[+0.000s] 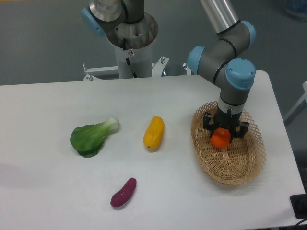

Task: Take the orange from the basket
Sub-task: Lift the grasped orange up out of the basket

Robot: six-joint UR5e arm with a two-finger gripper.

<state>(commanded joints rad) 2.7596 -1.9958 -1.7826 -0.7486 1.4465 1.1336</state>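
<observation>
The gripper (221, 136) reaches down into the basket (240, 170) on the white table (144, 191), its two fingers pinching the orange (219, 139) from either side.

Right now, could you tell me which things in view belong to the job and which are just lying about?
Part of the job:
- orange, between the fingers of the tool
- basket

Lying about on the table:
- leafy green vegetable
- long yellow-orange fruit
- purple sweet potato
</observation>
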